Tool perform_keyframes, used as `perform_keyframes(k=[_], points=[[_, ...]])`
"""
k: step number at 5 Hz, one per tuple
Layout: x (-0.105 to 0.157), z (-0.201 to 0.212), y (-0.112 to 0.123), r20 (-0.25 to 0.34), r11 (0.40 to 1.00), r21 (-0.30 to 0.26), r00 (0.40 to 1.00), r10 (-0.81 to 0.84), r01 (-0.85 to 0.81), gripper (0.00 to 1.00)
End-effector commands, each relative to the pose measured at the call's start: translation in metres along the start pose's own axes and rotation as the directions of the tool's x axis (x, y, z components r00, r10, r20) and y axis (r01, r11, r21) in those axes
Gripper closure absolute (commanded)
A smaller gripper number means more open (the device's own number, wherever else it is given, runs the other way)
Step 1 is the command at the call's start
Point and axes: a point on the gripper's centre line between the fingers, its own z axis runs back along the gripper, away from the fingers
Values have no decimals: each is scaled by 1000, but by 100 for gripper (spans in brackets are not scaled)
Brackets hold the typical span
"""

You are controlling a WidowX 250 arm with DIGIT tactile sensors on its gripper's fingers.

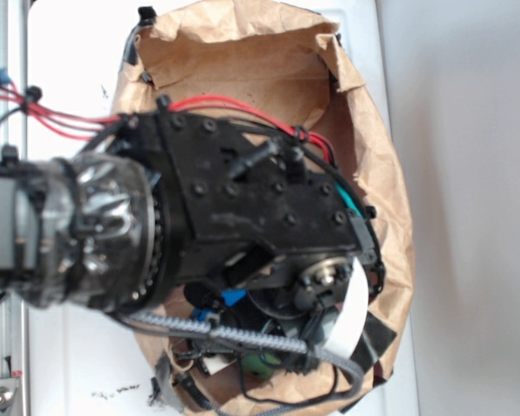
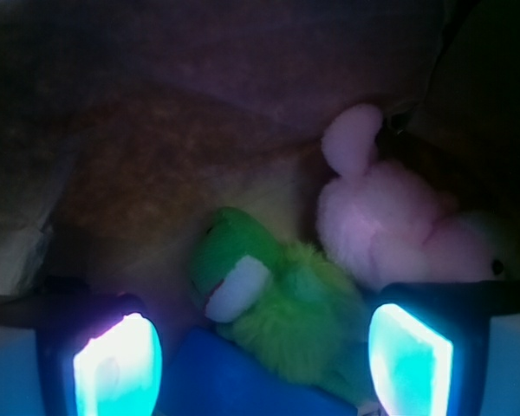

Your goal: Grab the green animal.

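Brown paper forms a single bag (image 1: pixel 377 165) lying on the white worktop (image 1: pixel 468 173), its mouth rolled open, and the black arm (image 1: pixel 243 195) reaches down into it with red wires trailing from its upper side. From the exterior view the arm's body hides most of the bag's inside; only small patches of green and blue show near the bottom.

The wrist view counts three things in the bag: one green animal (image 2: pixel 282 303), one pink plush bunny (image 2: pixel 386 225) and one blue block (image 2: pixel 234 386). The green animal lies on its side, darker head with a white band toward the left, fuzzy lime body running down to the right. The pink plush bunny sits just beside it on the upper right, touching or nearly touching. The blue block lies at the lower edge, against the green body.

The gripper (image 2: pixel 264 360) is spread wide, its two glowing fingers (image 2: pixel 117 364) standing either side of the green animal's body, not pressing it.
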Motion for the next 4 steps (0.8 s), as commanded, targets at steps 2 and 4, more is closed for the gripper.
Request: perform_keyframes(k=[2, 4], points=[[-1, -3, -2, 37, 952, 48, 952, -305, 303, 0], [-5, -2, -18, 89, 902, -129, 910, -404, 413, 0]])
